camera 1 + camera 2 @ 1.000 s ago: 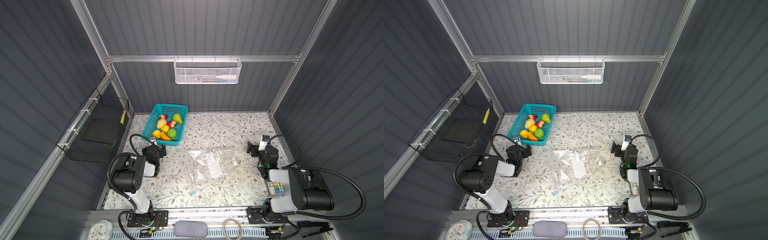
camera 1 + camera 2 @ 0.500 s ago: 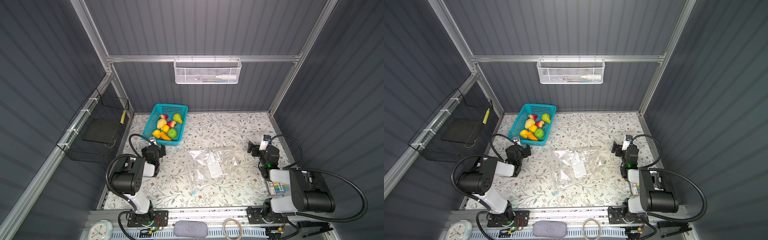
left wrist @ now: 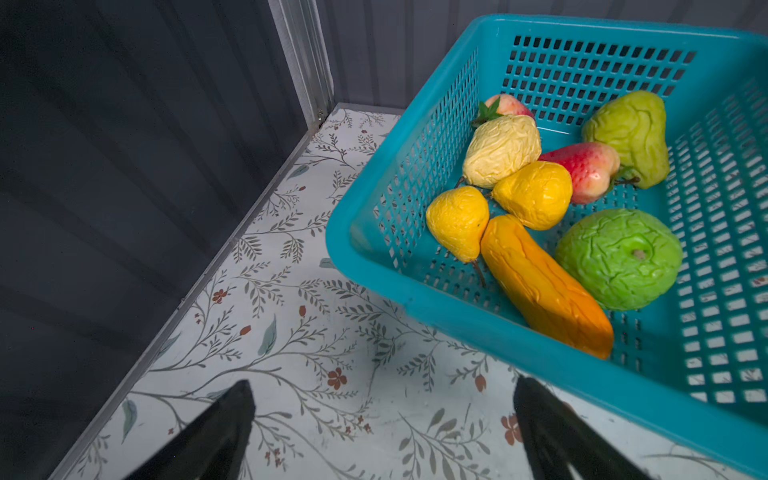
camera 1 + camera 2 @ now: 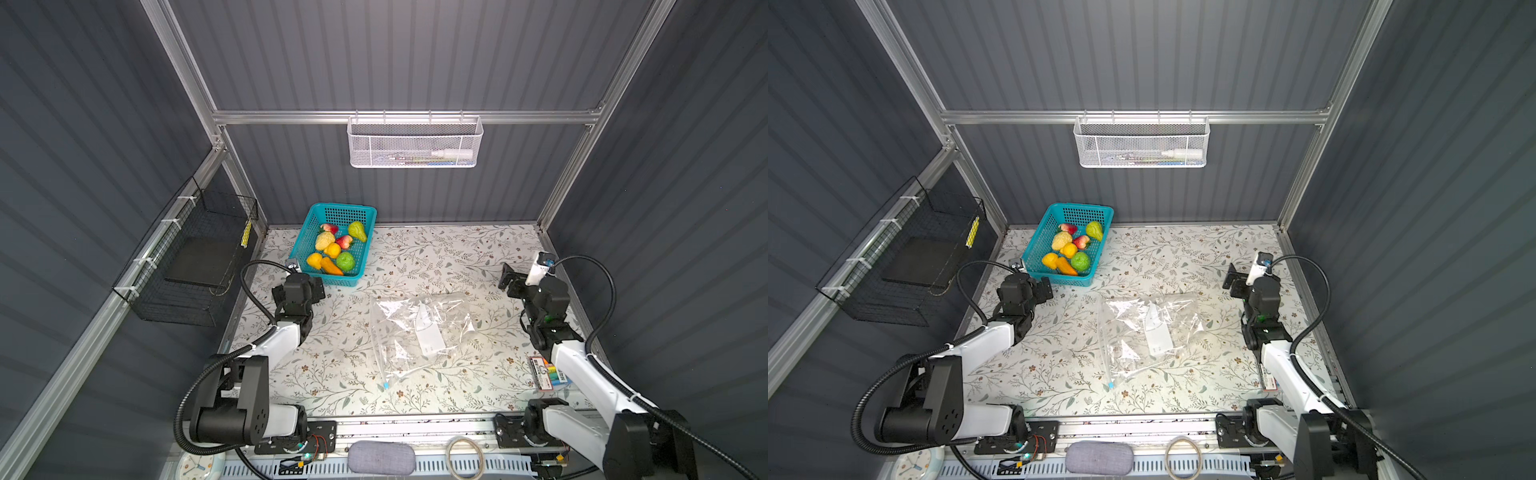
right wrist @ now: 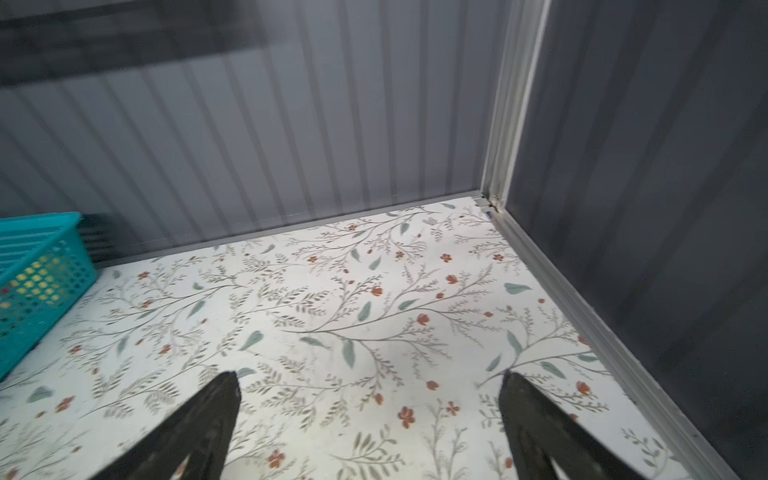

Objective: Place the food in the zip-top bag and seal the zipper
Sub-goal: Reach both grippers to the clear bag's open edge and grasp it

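Plainly, the food (image 3: 536,195) all lies in the teal basket (image 3: 365,245) at the far left of the table (image 4: 436,257). Eight pieces can be counted in the left wrist view, though the strawberry (image 3: 507,106) at the far end is half hidden behind a pale yellow fruit (image 3: 500,149), and one side of the basket is cut off by the frame. The right wrist view catches only a basket corner, the food mere yellow specks through the lattice. The zip-top bag (image 4: 419,328) lies flat and crumpled mid-table, a small gap from the basket, its white label (image 4: 430,338) up. The zipper (image 4: 378,345) along its left edge is barely traceable against the floral pattern, and whether the mouth is sealed I cannot tell; just the light-blue slider tab (image 4: 386,385) at the near end is clear. The left gripper (image 3: 382,395) is spread wide and empty, just beside the basket's near corner, only its fingertips (image 3: 237,411) in frame. The right gripper (image 5: 370,382) is likewise spread and empty above bare table at the far right. The marker pack (image 4: 547,374) at the near right is partly covered by the right arm (image 4: 571,365).
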Controlling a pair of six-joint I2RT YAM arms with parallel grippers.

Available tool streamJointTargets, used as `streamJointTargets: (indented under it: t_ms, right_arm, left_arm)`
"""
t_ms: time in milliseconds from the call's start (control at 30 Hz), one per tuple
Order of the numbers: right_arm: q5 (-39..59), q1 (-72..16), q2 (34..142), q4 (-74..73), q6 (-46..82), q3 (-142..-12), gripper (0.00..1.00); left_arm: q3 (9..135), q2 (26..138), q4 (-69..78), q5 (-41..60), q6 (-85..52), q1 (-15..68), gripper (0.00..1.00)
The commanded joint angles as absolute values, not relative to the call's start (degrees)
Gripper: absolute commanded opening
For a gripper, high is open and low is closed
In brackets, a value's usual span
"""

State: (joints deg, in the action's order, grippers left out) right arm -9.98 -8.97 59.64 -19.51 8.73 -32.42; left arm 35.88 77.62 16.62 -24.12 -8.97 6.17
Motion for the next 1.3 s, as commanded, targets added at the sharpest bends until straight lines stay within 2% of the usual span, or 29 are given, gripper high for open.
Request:
streamJointTargets:
  t_ms: [0,67,200,433,667,767,1000,1267]
  right_arm:
    - [-14.1,-18.5,60.3,-3.9,11.6,-37.1,0.99]
    - [-14.2,-24.2,61.8,1.2,13.8,-40.6,0.99]
    - [-11.9,-32.8,65.6,7.9,21.5,-46.1,0.99]
    - [-11.4,-43.9,73.4,13.3,26.7,-53.9,0.99]
    - [-10.9,-44.4,77.0,15.6,32.8,-57.3,0.99]
    - [-11.8,-43.2,78.6,18.9,33.6,-59.3,0.99]
    - [-3.0,-38.6,78.1,20.0,32.9,-58.5,0.99]
    - [1.6,-39.2,76.8,17.5,33.1,-57.7,0.99]
  left_arm:
    - [38.0,76.0,4.1,-22.4,-15.8,5.8,0.99]
    - [38.9,75.1,0.5,-18.0,-18.7,5.9,0.99]
    - [37.9,72.4,-0.7,-5.4,-22.8,7.3,0.91]
    - [33.2,69.4,1.1,12.0,-31.1,12.7,0.79]
    - [27.3,64.5,2.1,17.1,-35.6,18.2,0.70]
    - [25.0,63.8,5.0,21.7,-38.2,19.6,0.63]
    - [23.3,63.7,6.3,23.5,-38.2,22.8,0.48]
    - [23.3,68.6,11.4,23.6,-38.1,24.3,0.11]
